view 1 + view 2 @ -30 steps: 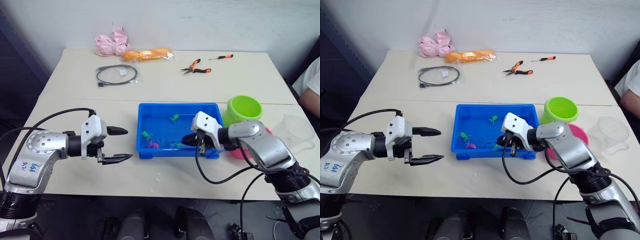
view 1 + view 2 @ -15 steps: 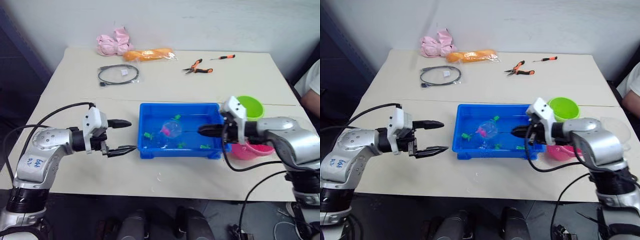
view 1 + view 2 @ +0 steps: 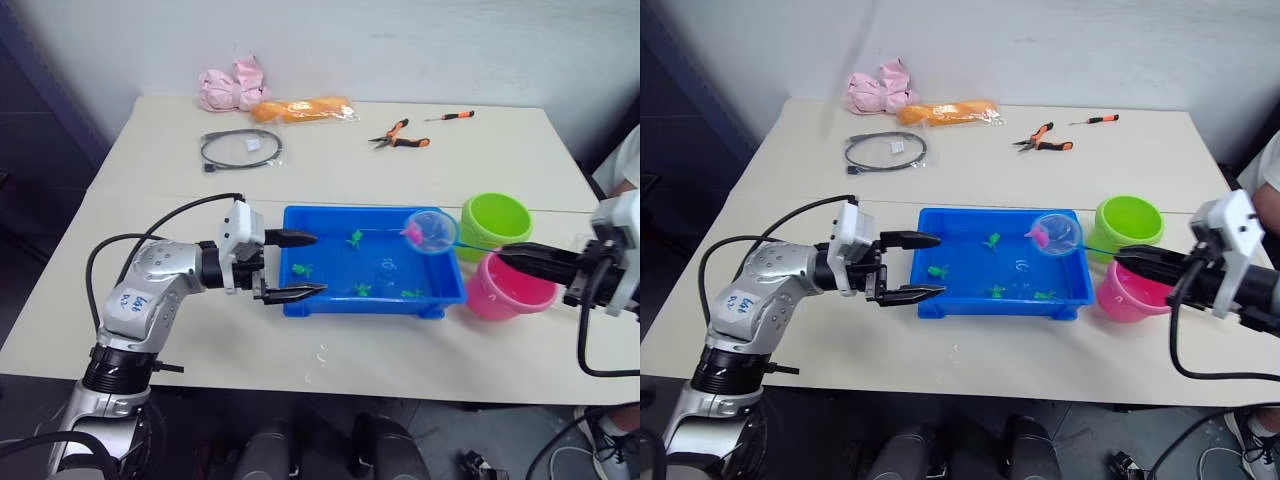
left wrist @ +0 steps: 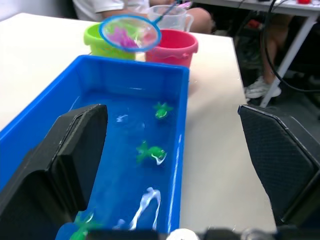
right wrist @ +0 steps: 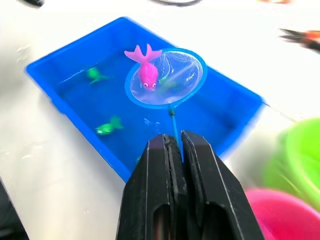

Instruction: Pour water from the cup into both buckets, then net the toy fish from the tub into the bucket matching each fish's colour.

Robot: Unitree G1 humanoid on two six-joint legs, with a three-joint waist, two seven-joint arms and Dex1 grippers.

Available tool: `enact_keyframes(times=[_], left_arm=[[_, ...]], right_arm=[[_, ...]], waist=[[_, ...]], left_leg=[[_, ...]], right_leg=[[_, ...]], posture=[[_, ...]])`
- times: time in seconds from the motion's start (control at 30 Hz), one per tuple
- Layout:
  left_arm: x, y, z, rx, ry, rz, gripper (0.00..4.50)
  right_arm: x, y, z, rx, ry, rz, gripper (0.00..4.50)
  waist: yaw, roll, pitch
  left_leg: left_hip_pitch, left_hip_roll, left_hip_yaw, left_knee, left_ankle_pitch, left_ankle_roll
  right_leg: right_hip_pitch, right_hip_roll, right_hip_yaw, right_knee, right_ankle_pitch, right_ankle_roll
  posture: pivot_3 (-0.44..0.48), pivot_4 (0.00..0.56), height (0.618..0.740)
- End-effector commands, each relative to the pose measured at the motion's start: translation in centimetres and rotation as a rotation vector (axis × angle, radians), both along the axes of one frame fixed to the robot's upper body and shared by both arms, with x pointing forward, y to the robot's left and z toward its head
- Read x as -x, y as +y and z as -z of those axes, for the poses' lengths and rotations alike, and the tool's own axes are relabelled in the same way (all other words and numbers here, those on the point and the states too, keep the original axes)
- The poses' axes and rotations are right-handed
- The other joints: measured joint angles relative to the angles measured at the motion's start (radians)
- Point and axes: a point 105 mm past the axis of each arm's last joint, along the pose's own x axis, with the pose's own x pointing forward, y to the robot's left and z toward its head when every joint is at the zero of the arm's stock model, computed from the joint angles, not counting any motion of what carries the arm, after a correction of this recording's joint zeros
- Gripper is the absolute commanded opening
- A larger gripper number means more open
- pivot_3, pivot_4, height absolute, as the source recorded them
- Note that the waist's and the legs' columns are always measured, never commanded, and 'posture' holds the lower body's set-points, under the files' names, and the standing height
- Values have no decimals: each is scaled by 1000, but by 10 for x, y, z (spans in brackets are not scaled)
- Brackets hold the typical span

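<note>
Gripping net [image 3: 431,231] handle, right hand [image 3: 515,255] holds hoop w/ pink fish [image 5: 146,72] above tub's [image 3: 300,301] right end, near pink bucket [image 3: 505,288]. Left hand [image 3: 305,264] open at tub's left rim.

Barely any readable text here

Only writing you'll find is a blue handwritten scrawl on the white sticker [image 3: 133,300] stuck to the left arm's silver shell; looks a bit like "bot" or "6ot", honestly can't tell. Nothing legible on the tub, buckets, net or table stuff.
</note>
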Motion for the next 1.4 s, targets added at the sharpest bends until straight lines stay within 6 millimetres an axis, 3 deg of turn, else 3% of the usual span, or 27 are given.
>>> enact_keyframes(times=[0.03, 0.13, 0.23, 0.47, 0.83, 1.1, 1.3, 1.4], left_arm=[[0, -6, -7, 28, -24, 35, 4467], [-3, -17, -7, 35, -29, 82, 4467], [-7, -24, -9, 48, -36, 103, 4467], [-9, -34, -8, 75, -30, 149, 4467], [-9, -44, -2, 81, -35, 164, 4467], [-10, -44, 0, 91, -33, 144, 4467], [-11, -46, 4, 102, -26, 131, 4467], [-10, -44, 6, 101, -23, 125, 4467]], right_arm=[[19, -19, -21, 20, -89, 102, 0], [38, -49, -9, 66, -78, 251, 0], [49, -63, 3, 55, -84, 319, 0], [52, -94, 20, 242, -227, 496, 0], [49, -85, 43, 648, -379, 413, 0], [56, -76, 58, 1113, -592, 261, 0], [57, -85, 61, 1245, -655, 285, 0], [57, -80, 58, 1291, -727, 276, 0]], waist=[[1, 0, 0], [5, 0, 0], [10, 0, 0], [-4, 0, 0], [-3, 0, 0], [-4, 0, 0], [-4, 0, 0], [-5, 0, 0]], left_leg=[[0, 0, 0, 0, 0, 0], [1, 0, 0, 0, 0, 0], [2, -1, 0, 0, 0, 0], [7, -2, 2, -1, 0, 1], [9, -2, 5, -2, 0, 0], [9, -3, 5, -2, 0, 0], [11, -1, 6, -2, 0, -1], [11, 0, 6, -2, 0, -2]], right_leg=[[0, 0, 0, 0, 0, 0], [2, 0, 0, 0, 0, 0], [2, 1, 1, -1, 0, 1], [4, 0, 4, -1, 1, 2], [4, 0, 6, -1, 0, 1], [4, 0, 8, -2, 0, 1], [4, -1, 11, -2, 0, 1], [4, -1, 12, -2, 0, 1]], posture=[[0, 150, 740], [0, 150, 740], [0, 150, 740], [0, 150, 740], [0, 150, 740], [0, 150, 740], [0, 150, 740], [0, 150, 740]])
